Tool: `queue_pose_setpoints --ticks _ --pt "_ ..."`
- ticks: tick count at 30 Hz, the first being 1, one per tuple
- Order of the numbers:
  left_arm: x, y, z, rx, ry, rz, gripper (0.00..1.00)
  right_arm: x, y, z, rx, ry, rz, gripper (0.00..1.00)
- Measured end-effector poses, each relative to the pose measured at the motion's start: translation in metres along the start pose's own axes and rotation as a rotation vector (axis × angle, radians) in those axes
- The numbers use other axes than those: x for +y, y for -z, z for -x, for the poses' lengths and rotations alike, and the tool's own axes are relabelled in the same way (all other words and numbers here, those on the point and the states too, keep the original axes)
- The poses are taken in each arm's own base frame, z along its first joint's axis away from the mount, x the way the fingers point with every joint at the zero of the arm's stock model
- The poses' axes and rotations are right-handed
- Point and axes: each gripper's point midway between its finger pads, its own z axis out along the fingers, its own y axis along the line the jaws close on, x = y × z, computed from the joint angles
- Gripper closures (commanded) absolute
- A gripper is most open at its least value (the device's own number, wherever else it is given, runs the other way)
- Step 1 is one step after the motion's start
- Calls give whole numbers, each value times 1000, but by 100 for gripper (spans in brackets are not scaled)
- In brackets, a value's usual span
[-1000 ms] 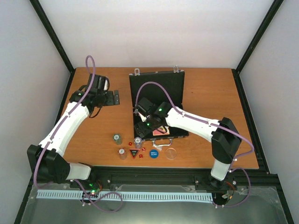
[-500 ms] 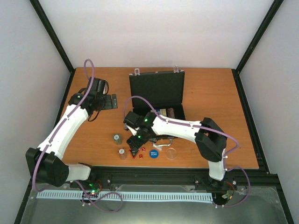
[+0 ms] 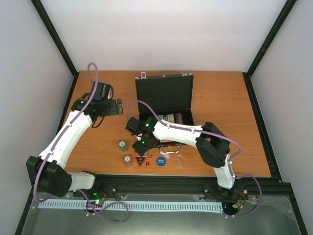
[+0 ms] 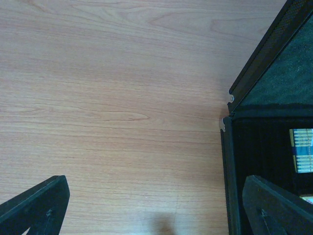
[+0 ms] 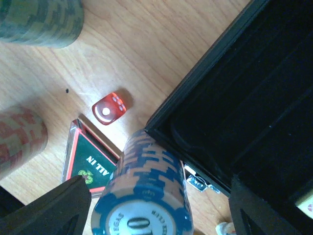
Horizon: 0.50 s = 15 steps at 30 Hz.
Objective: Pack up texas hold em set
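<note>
The black briefcase (image 3: 164,93) stands open at the table's middle, with card decks (image 3: 169,118) in its base. My right gripper (image 3: 141,147) is open, low at the case's front left corner. In the right wrist view (image 5: 159,210) its fingers stand wide on either side of a blue chip stack (image 5: 146,191), apart from it. A red die (image 5: 109,108), a green "ALL IN" marker (image 5: 93,164), a green chip stack (image 5: 41,19) and a red chip stack (image 5: 19,139) lie around it. My left gripper (image 3: 115,106) is open and empty, left of the case (image 4: 274,98).
A blue round button (image 3: 160,160) and a clear round disc (image 3: 179,160) lie near the front edge. The green stack (image 3: 122,145) and red stack (image 3: 128,160) stand left of my right gripper. The case's silver latch (image 5: 198,180) is beside the blue stack.
My right gripper has moved from over the case base to the front left and down, around the blue chip stack. The left arm has barely moved.
</note>
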Motion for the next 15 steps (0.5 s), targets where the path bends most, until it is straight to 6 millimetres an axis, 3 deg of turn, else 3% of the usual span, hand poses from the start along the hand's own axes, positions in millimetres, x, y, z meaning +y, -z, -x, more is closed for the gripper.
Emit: queue_pose_setpoints --ticks 3,10,15 --pt "0 0 0 0 0 0 0 -1 -4 1 8 1 -7 27" --pt "0 -1 0 1 -1 1 0 -1 -4 0 14 2 -6 46" --pt "0 -1 0 0 -1 0 0 1 -4 -1 18 -1 1 51"
